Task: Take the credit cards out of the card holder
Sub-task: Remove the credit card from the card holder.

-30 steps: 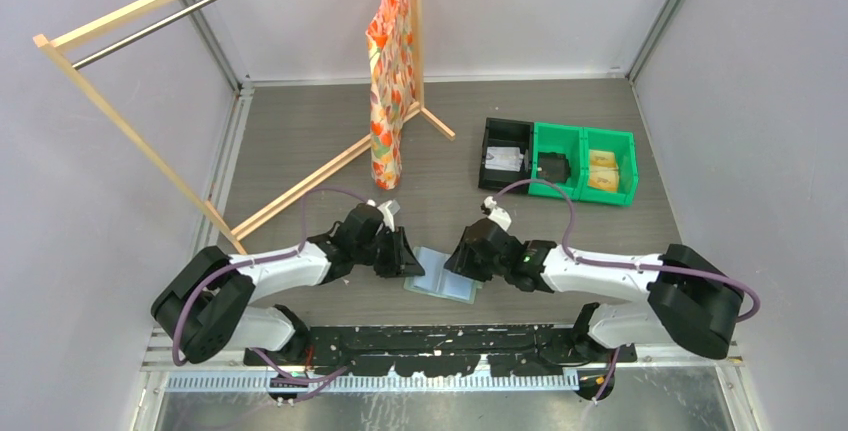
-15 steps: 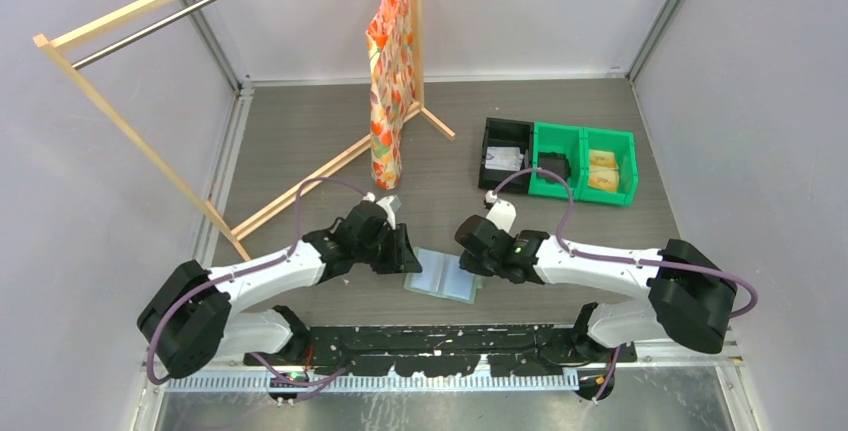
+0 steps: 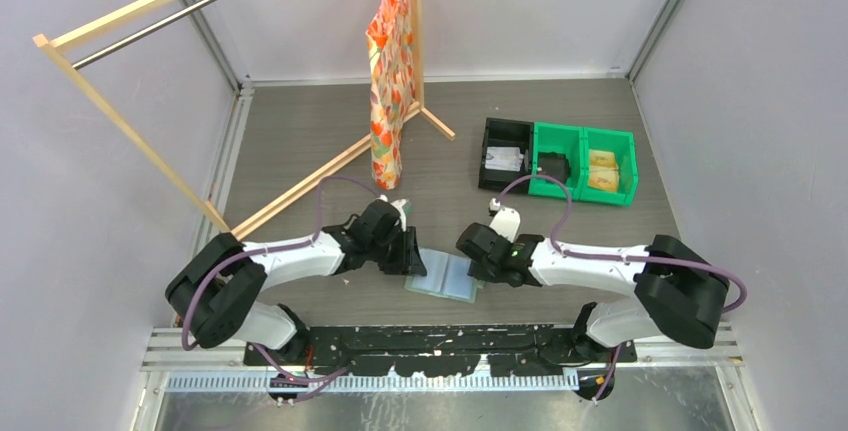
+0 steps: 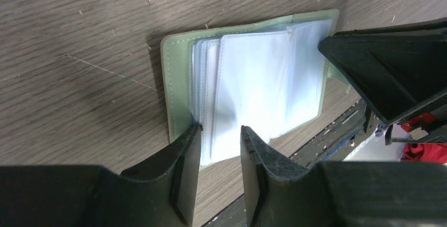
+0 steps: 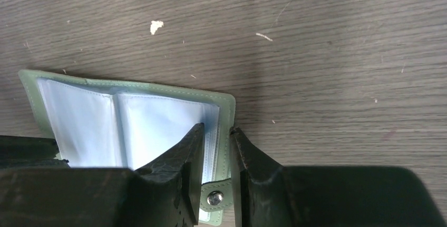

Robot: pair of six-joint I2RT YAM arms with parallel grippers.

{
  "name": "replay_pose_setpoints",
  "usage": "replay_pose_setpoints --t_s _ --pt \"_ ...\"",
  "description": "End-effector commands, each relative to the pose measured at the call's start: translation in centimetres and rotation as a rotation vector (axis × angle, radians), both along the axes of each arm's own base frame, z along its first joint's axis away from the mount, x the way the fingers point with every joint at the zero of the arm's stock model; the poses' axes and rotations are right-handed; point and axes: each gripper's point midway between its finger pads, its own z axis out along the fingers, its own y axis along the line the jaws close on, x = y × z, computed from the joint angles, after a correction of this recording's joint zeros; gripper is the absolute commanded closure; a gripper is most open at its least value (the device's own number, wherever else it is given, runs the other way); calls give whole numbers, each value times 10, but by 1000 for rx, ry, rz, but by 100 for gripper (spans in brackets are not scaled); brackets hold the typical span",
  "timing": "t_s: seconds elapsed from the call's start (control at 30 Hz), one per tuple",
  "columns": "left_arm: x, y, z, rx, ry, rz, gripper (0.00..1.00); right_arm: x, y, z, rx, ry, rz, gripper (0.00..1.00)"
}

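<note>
The card holder (image 3: 445, 276) lies open and flat on the wooden table near its front edge, with its sage-green cover down and its pale blue-grey pockets up. No card shows clearly in the pockets. My left gripper (image 3: 408, 254) is at its left edge. In the left wrist view the jaws (image 4: 220, 131) stand narrowly open over the stacked pockets (image 4: 253, 79). My right gripper (image 3: 478, 267) is at its right edge. In the right wrist view the jaws (image 5: 216, 129) are narrowly open astride the green edge (image 5: 225, 106), with the snap tab (image 5: 215, 198) between them.
A black bin (image 3: 490, 141) and two green bins (image 3: 580, 131) stand at the back right. A wooden clothes rack (image 3: 130, 131) with an orange patterned garment (image 3: 390, 81) stands at the back left. The black rail (image 3: 440, 336) runs just below the holder.
My left gripper has stayed at the holder's left edge. My right gripper has come down a little onto the right edge. The holder has stayed in place.
</note>
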Motion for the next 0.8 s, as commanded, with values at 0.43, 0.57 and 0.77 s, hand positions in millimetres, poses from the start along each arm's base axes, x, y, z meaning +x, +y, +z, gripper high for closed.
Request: replay_pose_setpoints --t_s 0.43,0.57,0.77 --pt "7 -27 42 -165 -94 -61 79 -3 6 -25 -5 40 -1 72" --pt "6 -32 47 -195 -89 -69 85 -3 8 -26 -1 44 -2 72" --pt "3 -39 49 -218 -72 -91 86 -3 8 -25 1 41 -2 72"
